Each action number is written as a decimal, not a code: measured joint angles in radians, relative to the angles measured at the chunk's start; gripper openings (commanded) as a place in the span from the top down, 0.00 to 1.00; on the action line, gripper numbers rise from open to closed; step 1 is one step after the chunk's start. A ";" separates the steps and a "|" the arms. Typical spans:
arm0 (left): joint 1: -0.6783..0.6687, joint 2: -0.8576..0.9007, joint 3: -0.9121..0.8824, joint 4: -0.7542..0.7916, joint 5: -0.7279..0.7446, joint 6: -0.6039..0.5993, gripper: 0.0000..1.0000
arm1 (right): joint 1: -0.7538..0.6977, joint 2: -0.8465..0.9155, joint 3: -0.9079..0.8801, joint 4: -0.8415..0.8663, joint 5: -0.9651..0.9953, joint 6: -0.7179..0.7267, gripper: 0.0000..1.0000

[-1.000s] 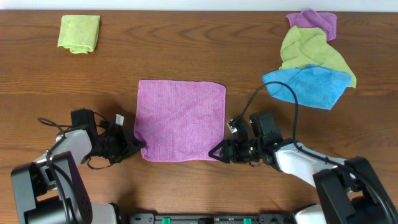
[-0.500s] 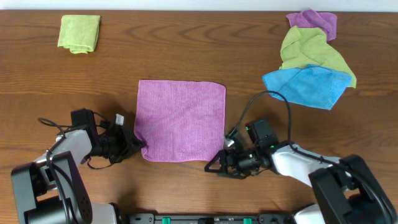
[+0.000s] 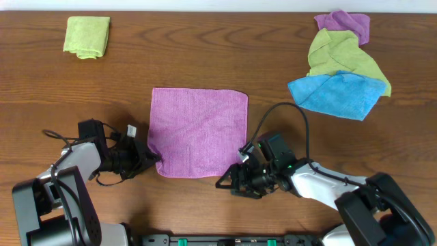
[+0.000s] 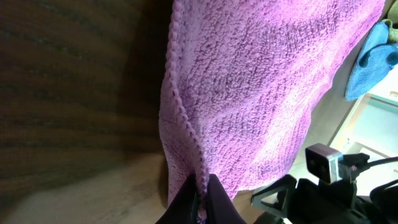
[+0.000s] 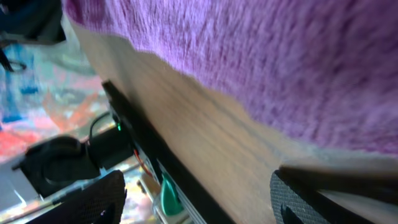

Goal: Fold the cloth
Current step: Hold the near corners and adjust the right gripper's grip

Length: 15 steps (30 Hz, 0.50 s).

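Observation:
A purple cloth [image 3: 198, 131] lies flat in the middle of the table. My left gripper [image 3: 154, 160] is shut on the cloth's near left corner, and the left wrist view shows the purple hem [image 4: 199, 180] pinched between the fingers. My right gripper [image 3: 227, 183] is open and empty. It sits low over the wood just in front of the cloth's near edge, right of its middle. The right wrist view shows the cloth [image 5: 249, 56] above its spread fingers [image 5: 199, 199], not touching them.
A folded yellow-green cloth [image 3: 87, 36] lies at the far left. A heap of purple [image 3: 345, 25], yellow-green [image 3: 341, 55] and blue [image 3: 338, 94] cloths lies at the far right. The table's front edge [image 3: 218, 234] is nearer to me than both grippers.
My right gripper has slid left and toward the front edge, away from the cloth's near right corner. The left gripper and the cloth have not moved.

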<state>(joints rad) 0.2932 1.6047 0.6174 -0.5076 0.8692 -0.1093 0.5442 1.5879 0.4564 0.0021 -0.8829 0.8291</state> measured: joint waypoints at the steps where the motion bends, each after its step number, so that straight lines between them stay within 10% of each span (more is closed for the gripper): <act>1: 0.000 0.000 0.000 0.000 0.000 0.000 0.94 | 0.000 -0.003 0.001 0.011 0.019 0.011 0.23; 15: 0.000 0.000 0.000 0.000 0.019 -0.006 0.94 | -0.086 -0.023 0.028 0.010 0.195 0.074 0.32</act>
<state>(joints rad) 0.2932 1.6047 0.6174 -0.5076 0.8883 -0.1154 0.4580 1.5646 0.4843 0.0124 -0.6880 0.9031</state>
